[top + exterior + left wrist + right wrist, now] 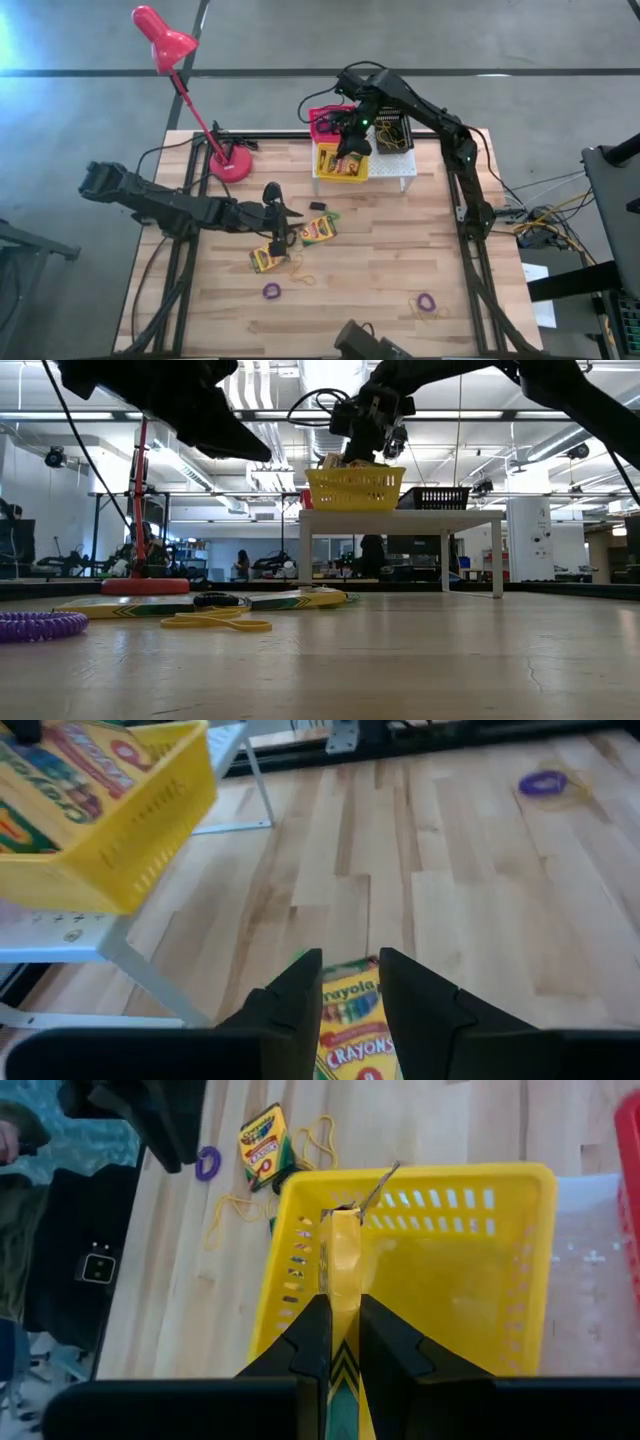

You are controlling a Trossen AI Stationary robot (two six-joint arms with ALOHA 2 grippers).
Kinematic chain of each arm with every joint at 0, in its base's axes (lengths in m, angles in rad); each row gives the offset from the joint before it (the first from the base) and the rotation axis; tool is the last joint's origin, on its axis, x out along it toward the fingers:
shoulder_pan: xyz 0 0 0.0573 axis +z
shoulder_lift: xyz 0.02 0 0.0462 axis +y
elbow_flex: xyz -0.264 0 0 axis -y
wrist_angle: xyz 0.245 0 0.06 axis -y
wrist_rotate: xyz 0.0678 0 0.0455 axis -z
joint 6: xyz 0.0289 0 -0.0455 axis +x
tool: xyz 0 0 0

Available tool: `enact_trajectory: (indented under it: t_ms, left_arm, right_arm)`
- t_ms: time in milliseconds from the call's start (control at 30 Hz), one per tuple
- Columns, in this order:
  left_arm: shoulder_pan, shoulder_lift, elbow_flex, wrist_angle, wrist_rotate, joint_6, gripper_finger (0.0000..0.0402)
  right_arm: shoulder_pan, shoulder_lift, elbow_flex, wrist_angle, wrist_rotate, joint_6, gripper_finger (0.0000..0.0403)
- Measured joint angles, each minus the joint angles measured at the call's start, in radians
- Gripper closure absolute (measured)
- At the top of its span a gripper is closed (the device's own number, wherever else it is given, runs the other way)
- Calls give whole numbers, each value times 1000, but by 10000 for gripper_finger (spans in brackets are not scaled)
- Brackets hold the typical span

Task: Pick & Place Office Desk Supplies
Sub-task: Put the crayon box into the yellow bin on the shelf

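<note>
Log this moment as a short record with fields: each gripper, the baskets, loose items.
right gripper: shut on a crayon box held edge-up over the yellow basket
left gripper: open, above a crayon box on the table
shelf: carries yellow, pink-red and black baskets
loose on table: second crayon box, purple loops

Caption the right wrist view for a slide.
Right gripper shut on a crayon box, edge-on above the yellow basket.

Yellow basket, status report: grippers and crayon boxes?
Right gripper shut on crayon box over yellow basket. Left gripper open above another crayon box. Nothing blocking.
</note>
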Motion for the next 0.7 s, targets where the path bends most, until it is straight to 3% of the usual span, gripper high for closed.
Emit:
enact_trajectory:
  t_ms: [100,233,467,700]
  left_arm:
    - [24,11,0,67,30,2,296]
    - [74,83,0,198,196,52,315]
    - [167,261,54,418,197,137,389]
    - [249,424,186,465,197,169,395]
  right_arm:
    - [-4,1,-3,-1,0,2,369]
    - [-3,1,-5,-1,-2,5,369]
    - [-3,1,-9,-2,-3,11,369]
    - [-3,0,-11,-3,-3,12,369]
